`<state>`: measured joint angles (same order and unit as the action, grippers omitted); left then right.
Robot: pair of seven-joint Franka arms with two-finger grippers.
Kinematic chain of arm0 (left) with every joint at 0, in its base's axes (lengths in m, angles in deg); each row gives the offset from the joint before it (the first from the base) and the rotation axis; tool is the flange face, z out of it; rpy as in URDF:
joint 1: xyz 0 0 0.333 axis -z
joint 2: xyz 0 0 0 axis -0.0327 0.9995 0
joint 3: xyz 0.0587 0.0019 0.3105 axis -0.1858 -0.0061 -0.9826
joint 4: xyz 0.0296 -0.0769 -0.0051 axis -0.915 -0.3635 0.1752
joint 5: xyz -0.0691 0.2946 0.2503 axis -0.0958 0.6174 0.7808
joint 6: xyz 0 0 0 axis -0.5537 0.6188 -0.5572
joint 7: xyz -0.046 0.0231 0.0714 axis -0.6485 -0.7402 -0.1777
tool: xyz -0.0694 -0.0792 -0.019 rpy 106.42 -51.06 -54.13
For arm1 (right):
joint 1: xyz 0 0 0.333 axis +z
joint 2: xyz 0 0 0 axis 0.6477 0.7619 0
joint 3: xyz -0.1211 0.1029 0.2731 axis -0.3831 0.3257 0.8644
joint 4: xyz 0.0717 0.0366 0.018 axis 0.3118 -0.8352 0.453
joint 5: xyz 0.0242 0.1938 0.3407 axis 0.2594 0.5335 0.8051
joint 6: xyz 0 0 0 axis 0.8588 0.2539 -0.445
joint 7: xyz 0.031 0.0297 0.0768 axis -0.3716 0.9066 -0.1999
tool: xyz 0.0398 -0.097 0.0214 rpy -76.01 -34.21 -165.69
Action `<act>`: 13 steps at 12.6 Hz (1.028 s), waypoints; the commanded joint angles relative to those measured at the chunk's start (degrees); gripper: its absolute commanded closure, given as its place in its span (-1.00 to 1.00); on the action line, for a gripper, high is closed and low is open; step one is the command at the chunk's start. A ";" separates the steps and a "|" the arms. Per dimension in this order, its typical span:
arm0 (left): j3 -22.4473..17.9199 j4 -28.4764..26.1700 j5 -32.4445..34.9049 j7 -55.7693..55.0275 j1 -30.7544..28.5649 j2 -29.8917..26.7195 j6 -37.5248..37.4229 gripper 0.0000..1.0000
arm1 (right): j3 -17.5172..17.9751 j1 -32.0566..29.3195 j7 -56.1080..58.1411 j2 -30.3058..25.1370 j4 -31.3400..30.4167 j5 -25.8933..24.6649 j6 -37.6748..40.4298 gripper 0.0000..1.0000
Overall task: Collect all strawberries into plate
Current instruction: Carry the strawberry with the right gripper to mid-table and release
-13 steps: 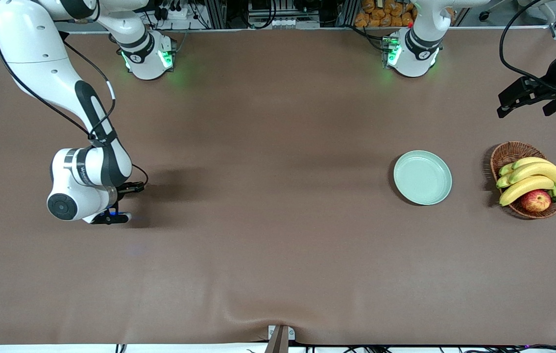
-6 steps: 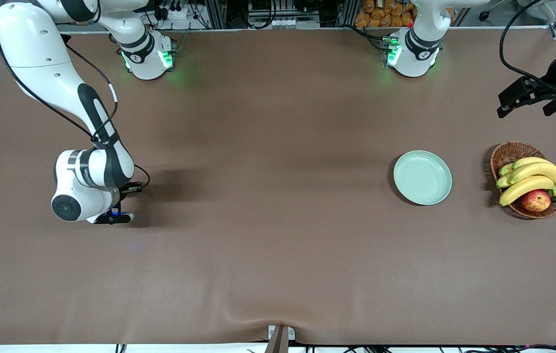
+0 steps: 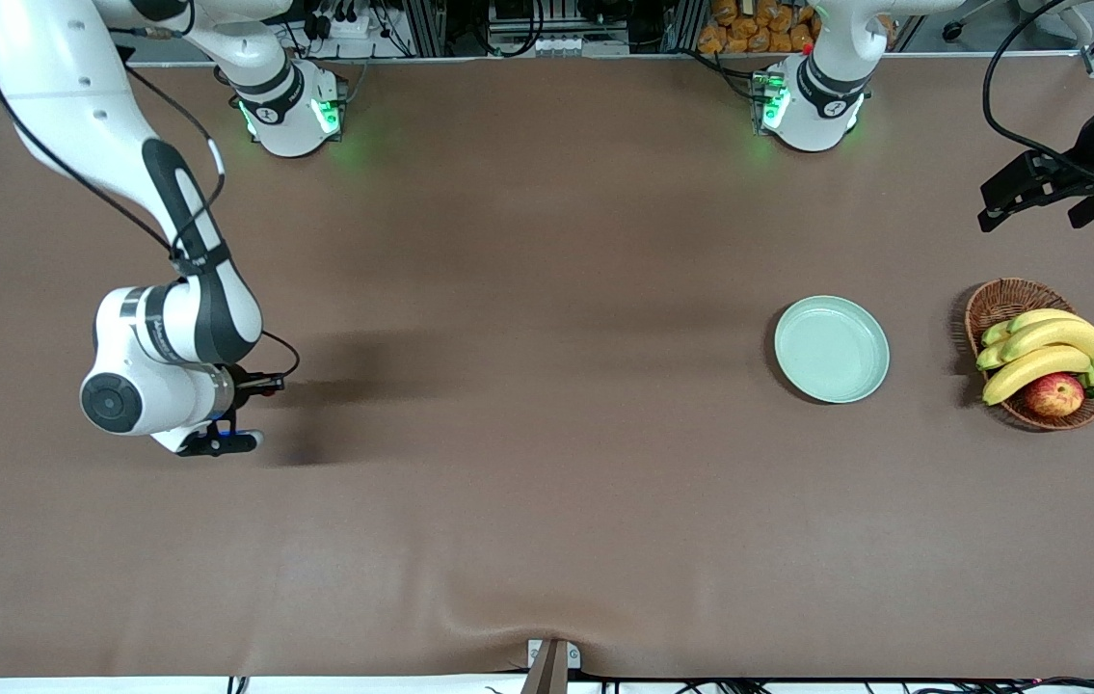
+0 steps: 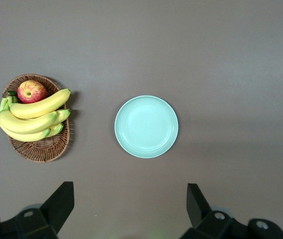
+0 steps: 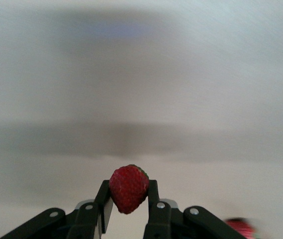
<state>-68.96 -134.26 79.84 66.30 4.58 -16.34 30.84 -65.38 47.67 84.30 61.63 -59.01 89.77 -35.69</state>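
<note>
Right pincer (image 5: 127, 211) clamped on a small red seeded strawberry (image 5: 129, 188) above the brown desk (image 3: 527, 386) at the right arm's end, hidden in front view, left pincer (image 4: 129, 211) spread wide, waiting over round pale mint-green plate (image 4: 146, 126), second blurred strawberry (image 5: 240, 226) only in right wrist view

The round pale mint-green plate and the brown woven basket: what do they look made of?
The round pale mint-green plate looks like glazed ceramic, perhaps melamine: smooth and evenly coloured, with a faint sheen. The brown woven basket looks like matte wicker or rattan: its interlaced strands show.
</note>
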 commanded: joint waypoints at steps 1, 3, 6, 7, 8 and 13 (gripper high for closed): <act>0.11 -0.21 -0.09 -0.01 -0.07 -0.79 0.00 -1.00 | -0.11 7.44 -0.82 -1.29 1.43 8.51 0.03 0.90; 0.11 -0.13 -0.09 -0.01 -0.07 -0.70 0.09 -1.00 | -0.20 14.64 -0.81 -0.33 2.13 12.67 -3.03 0.90; 0.11 -0.21 -0.09 0.08 -0.16 -0.79 0.09 -1.00 | -0.20 24.22 -1.25 3.09 2.57 13.99 -10.77 0.88; 0.11 -0.21 -0.09 0.17 -0.24 -0.70 0.09 -1.00 | -0.37 27.56 -2.47 4.58 3.36 16.00 -12.44 0.88; 0.11 -0.04 -0.09 0.17 -0.24 -0.70 0.09 -1.00 | -0.46 30.55 -4.22 5.47 3.89 16.98 -13.67 0.85; 0.11 -0.13 -0.09 0.60 -0.51 -0.79 0.09 -1.00 | -0.90 36.82 -7.32 8.90 5.74 17.07 -14.57 0.69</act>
<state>-68.98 -134.23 79.84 66.36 4.46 -16.34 30.84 -65.40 83.97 76.86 69.54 -55.12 105.40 -51.06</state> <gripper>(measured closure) 0.000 0.674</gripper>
